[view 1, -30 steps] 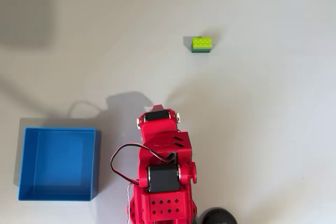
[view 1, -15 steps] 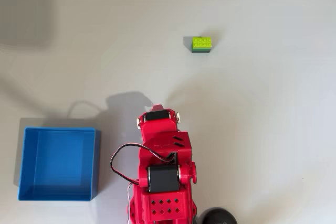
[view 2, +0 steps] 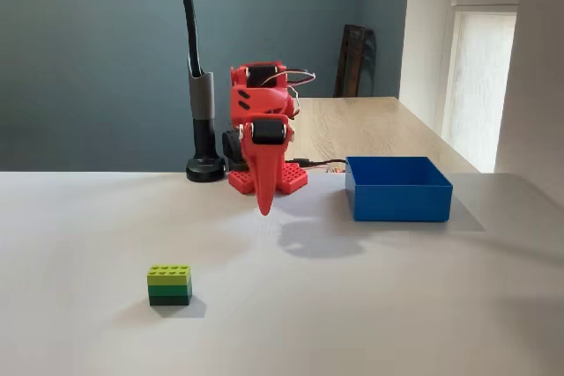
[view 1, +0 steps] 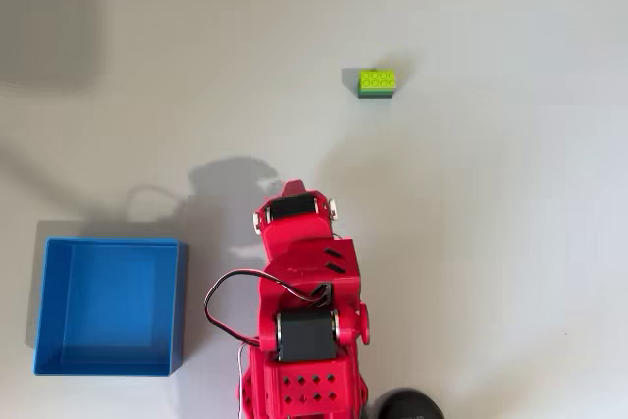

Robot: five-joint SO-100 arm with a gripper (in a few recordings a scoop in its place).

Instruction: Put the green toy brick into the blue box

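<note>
**Brick waits well clear of the fingers**

The green toy brick (view 2: 169, 285) sits upright on the table (view 2: 397, 305), well ahead of the gripper (view 2: 263, 206) and untouched. It looks light, rigid and slick-sided; its flat side faces, below the studs, seem the best hold. The blue box (view 1: 108, 307) lies off to the fingers' other side. The fingers point down, seemingly pressed together; I cannot tell for certain.

bright, even daylight | window (view 2: 485, 77) at right in fixed view | soft shadows on table (view 1: 491, 242) | sharp focus
</note>
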